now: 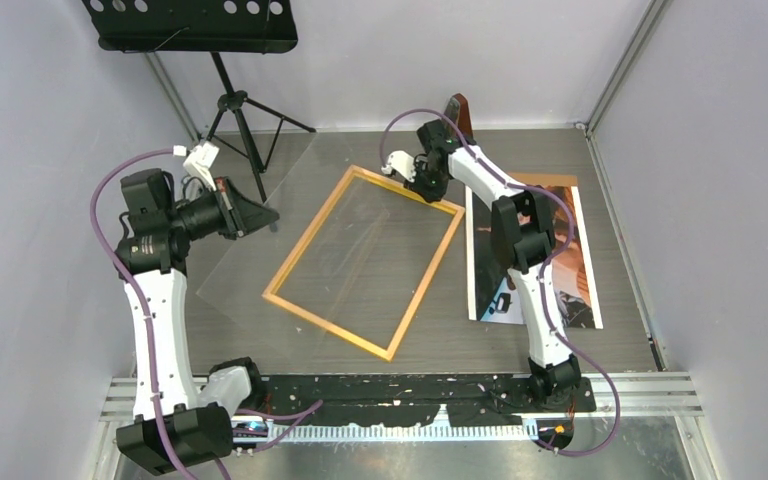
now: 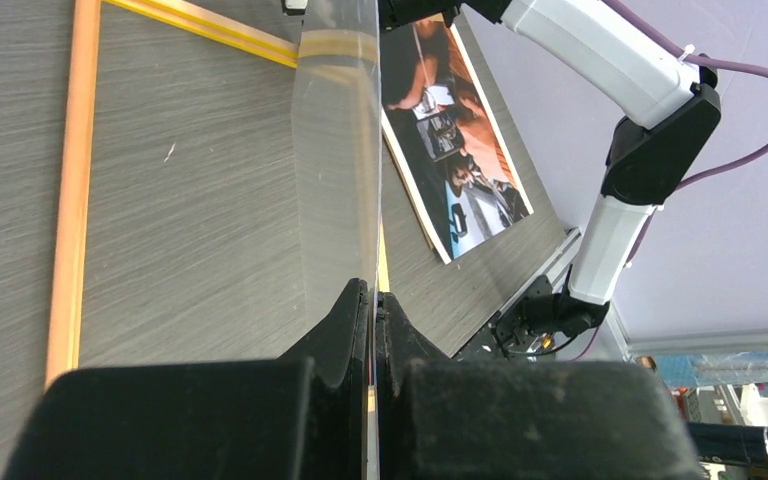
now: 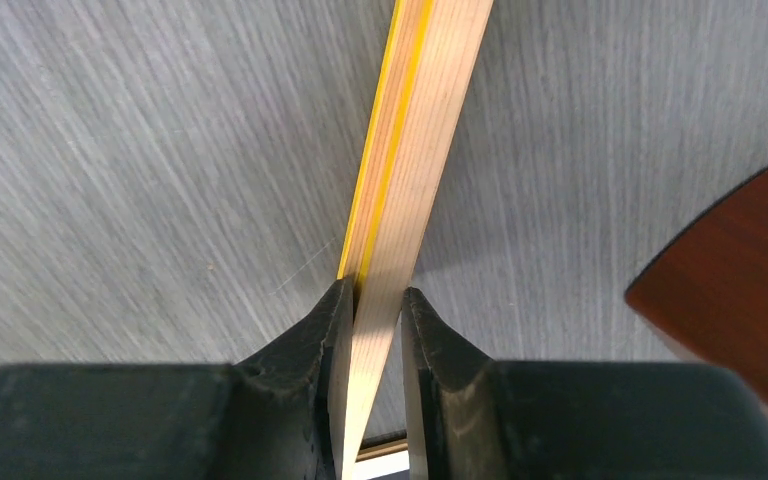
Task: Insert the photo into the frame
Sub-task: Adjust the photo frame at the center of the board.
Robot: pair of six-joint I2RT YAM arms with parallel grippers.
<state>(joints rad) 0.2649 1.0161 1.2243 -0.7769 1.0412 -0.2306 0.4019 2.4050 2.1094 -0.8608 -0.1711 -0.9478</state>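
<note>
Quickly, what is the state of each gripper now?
Left gripper: closed on the clear sheet.
Right gripper: closed on the frame.

The frame (image 1: 426, 282) lies mid-bench (image 1: 445, 335), with the photo (image 1: 582, 250) flat just beside it on the right. The right hand (image 1: 422, 186) grips the frame's far side. At left, the left hand (image 1: 258, 214) pinches a clear sheet (image 1: 245, 275) that overlaps the frame's left side.

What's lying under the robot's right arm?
The photo lies flat on the table, beside the frame. Its white border and its orange and dark parts show. The right arm covers a strip down its middle, so that part is hidden.
</note>
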